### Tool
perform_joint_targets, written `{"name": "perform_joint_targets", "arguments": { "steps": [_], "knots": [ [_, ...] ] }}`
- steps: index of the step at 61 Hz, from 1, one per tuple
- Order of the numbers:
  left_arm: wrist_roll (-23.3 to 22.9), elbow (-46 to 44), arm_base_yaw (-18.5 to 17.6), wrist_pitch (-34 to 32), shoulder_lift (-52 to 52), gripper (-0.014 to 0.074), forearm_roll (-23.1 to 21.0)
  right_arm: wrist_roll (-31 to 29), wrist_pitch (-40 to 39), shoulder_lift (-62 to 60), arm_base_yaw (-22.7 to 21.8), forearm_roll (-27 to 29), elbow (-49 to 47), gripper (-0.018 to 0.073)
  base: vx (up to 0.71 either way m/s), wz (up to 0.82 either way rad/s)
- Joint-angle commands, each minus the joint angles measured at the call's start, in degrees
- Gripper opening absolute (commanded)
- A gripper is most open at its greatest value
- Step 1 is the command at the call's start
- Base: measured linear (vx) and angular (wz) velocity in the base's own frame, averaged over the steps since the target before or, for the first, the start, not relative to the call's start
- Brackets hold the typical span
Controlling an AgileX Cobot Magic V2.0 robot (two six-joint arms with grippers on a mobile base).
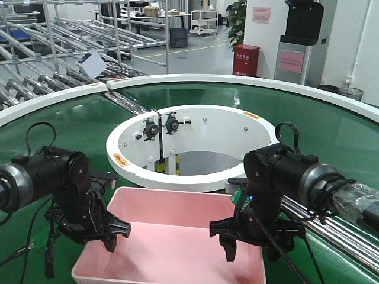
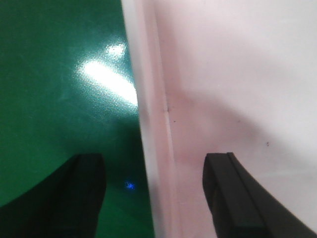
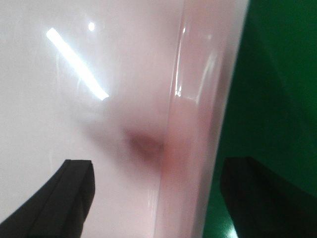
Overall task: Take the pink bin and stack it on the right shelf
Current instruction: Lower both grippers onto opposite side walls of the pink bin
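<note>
The pink bin (image 1: pixel 177 236) lies on the green belt at the bottom centre of the front view. My left gripper (image 1: pixel 82 251) is open and straddles the bin's left wall, one finger inside and one outside. The left wrist view shows that wall's rim (image 2: pixel 153 124) between the two black fingers (image 2: pixel 237 198), with gaps on both sides. My right gripper (image 1: pixel 251 251) is open and straddles the right wall. The right wrist view shows the pink wall (image 3: pixel 198 124) between its fingers (image 3: pixel 69 198), not touched. The right shelf is out of view.
The bin sits on a curved green conveyor (image 1: pixel 331 130) around a white ring housing (image 1: pixel 189 177). A metal roller rail (image 1: pixel 331 228) runs at the right under the right arm. Grey pipe roller racks (image 1: pixel 59 47) stand at the back left, and a red cabinet (image 1: pixel 246 59) behind.
</note>
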Motion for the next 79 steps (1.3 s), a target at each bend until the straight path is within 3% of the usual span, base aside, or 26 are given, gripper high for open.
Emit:
{"name": "perform_joint_targets", "arguments": {
  "steps": [1, 13, 26, 36, 45, 54, 67, 68, 79],
  "knots": [
    [-0.82, -1.87, -0.08, -0.81, -3.2, 0.0541, -0.4, 1.54, -2.06, -3.07, -0.34, -1.41, -1.81, 0.0533, 0.0, 0.0],
    [-0.82, -1.87, -0.08, -0.79, -3.2, 0.0508, -1.32, 3.97, -2.53, -3.07, -0.34, -2.7, -1.81, 0.0435, 0.0, 0.0],
    [-0.82, -1.87, -0.08, -0.79, -3.2, 0.0367, -1.32, 5.21, -1.96, -3.07, -0.45, -4.17, -1.76, 0.0347, 0.0, 0.0],
    [-0.87, -1.87, -0.08, -0.52, -3.2, 0.0237, -1.32, 5.53, -1.79, -2.33, -0.45, -4.17, -1.7, 0.0316, 0.0, 0.0],
    [-0.82, -1.87, -0.08, -0.3, -3.2, 0.0173, -1.32, 5.62, -1.07, -1.47, -0.45, -4.7, -1.7, 0.0311, 0.0, 0.0],
    [-0.62, -1.87, -0.08, -0.41, -3.2, 0.016, -1.32, 6.3, -0.48, -1.47, -0.45, -6.37, -1.7, 0.0274, 0.0, 0.0],
    [-0.62, -1.87, -0.08, -0.58, -3.2, 0.016, -1.32, 7.58, -0.73, -1.47, -0.45, -6.94, -1.7, 0.011, 0.0, 0.0],
    [-0.62, -1.87, -0.08, -0.4, -3.2, 0.016, -1.32, 7.36, -0.57, -1.47, -0.45, -6.74, -1.7, 0.0044, 0.0, 0.0],
    [-0.57, -1.93, -0.08, 0.57, -3.32, 0.0161, -1.32, 6.83, -0.09, -2.1, -0.45, -6.74, -1.81, -0.0008, 0.0, 0.0]
  ]
}}
